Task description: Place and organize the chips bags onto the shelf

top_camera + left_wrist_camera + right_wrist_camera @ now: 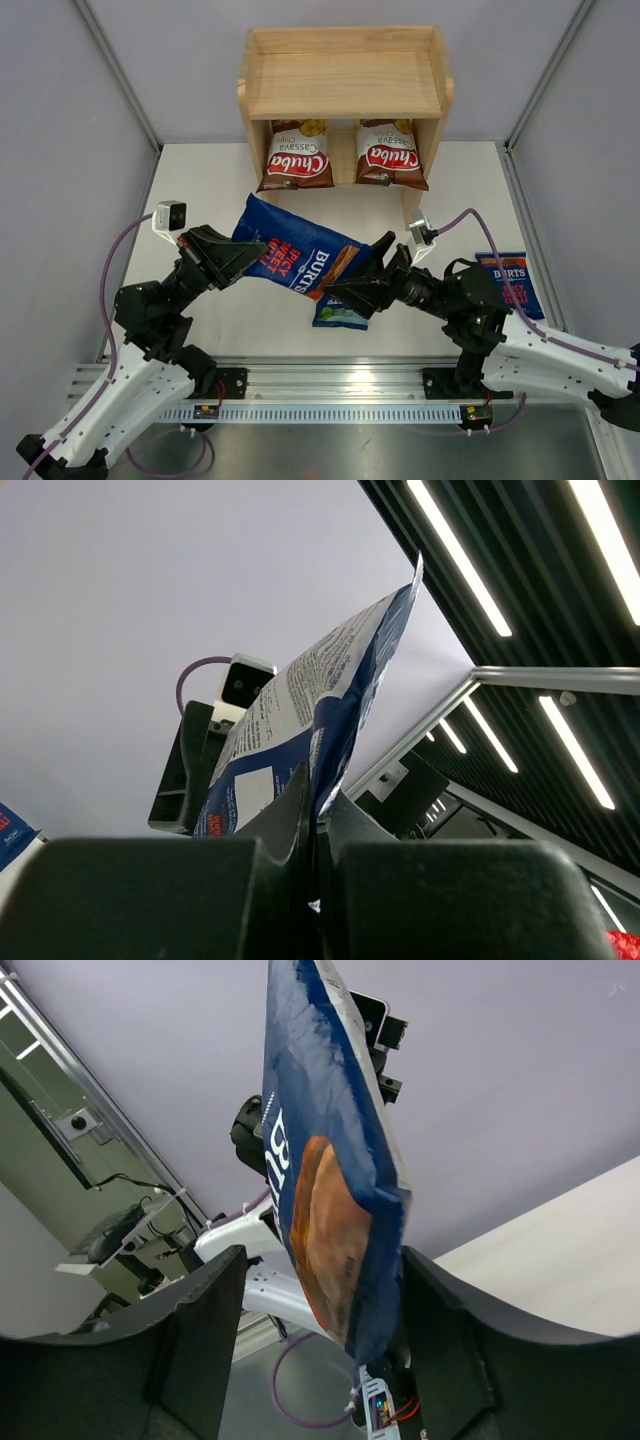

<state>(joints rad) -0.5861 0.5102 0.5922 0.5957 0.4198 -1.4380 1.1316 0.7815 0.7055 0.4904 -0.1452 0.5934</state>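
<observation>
In the middle of the top view the left gripper (248, 258) is clamped on one edge of a dark blue Burts bag (300, 255) held above the bench (200, 190). The right gripper (352, 272) stands apart, fingers either side of the bag's other end without pinching it. If it closes on slack foil, the bag may twist or slip onto the small bag (340, 314) lying beneath. Higher in frame, a skewed carry could catch the rim of the shelf (345, 40) or nudge the Chuba bags (296, 157) on its lower tier.
</observation>
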